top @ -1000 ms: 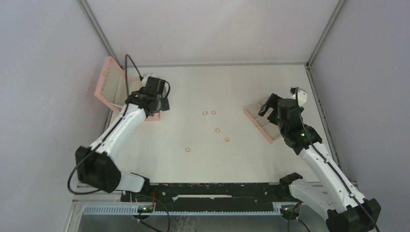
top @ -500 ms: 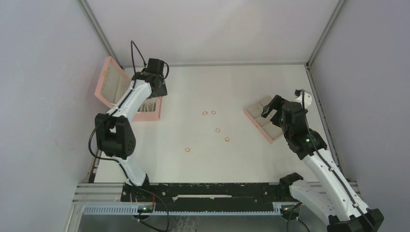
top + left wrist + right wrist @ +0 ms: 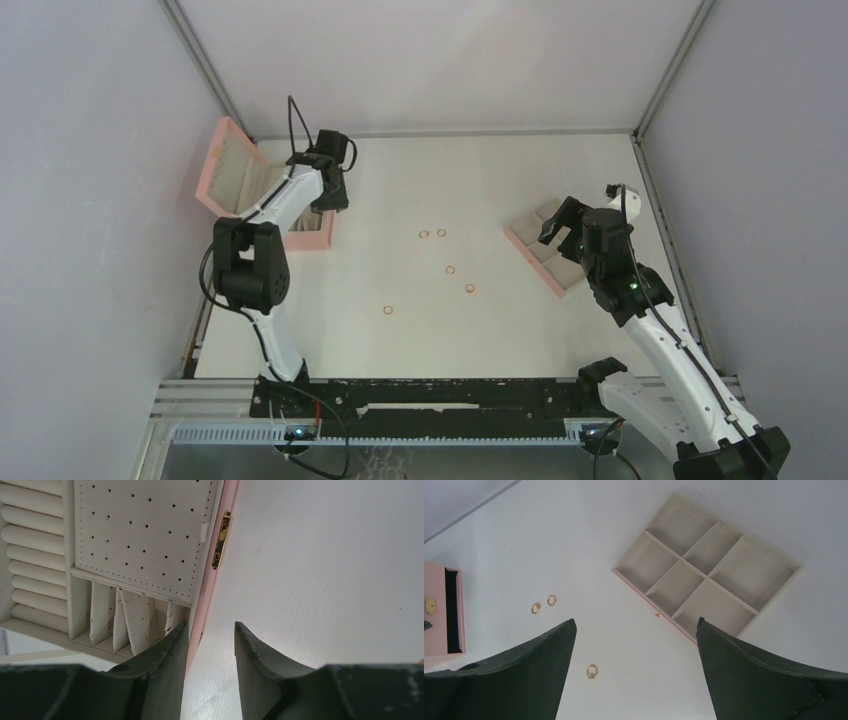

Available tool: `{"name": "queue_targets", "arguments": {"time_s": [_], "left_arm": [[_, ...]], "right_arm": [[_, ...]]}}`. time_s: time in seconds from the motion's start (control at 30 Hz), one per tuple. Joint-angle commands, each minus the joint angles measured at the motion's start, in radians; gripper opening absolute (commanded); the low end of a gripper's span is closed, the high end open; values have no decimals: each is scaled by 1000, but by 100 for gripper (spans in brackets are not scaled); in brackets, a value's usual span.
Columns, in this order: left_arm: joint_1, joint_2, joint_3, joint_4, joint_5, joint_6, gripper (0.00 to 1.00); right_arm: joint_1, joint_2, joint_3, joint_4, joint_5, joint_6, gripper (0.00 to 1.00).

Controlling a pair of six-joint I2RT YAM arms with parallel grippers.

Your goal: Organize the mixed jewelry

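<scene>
Between L gripper (image 3: 210, 628) fingers runs the pink box (image 3: 300, 240) front wall; jaws approx half open, gap showing on 1 side, nothing held. R gripper (image 3: 635, 622) gapes wide, empty, beige tray (image 3: 754, 572) just beyond its tips. 5 copper rings (image 3: 450, 269) lie loose on table (image 3: 520, 330), well apart from L gripper, 3 toward R's left finger. Prob. v. light, stiff, skiddy; pinch across band w/ fingertips.

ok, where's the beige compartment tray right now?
Top view: the beige tray sits on the right side of the table, partly hidden by the open right hand, with the nearest copper ring to its left.
</scene>
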Motion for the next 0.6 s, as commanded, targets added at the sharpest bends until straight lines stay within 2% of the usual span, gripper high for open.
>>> {"name": "queue_targets", "arguments": {"time_s": [0.0,0.17,0.27,0.37,0.43,0.5,0.53,0.57], "left_arm": [[11,23,25,19,-6,9,44],[17,23,5,37,4,-2,43],[18,35,-3,38,23,1,35],[17,37,-27,51,22,1,34],[18,27,-54,68,25,5,29],[18,24,-66,75,21,11,29],[18,24,-68,74,14,14,32],[18,28,-70,74,13,19,39]], "right_arm": [[-19,-4,3,26,-11,-25,99],[-38,3,3,24,-25,-31,99],[-44,12,2,28,-34,-29,98],[-47,18,3,35,-43,-26,98],[-46,16,3,35,-46,-25,98],[-46,15,3,33,-45,-25,97],[-47,14,3,30,-43,-25,98],[-48,12,3,26,-40,-23,97]]}}
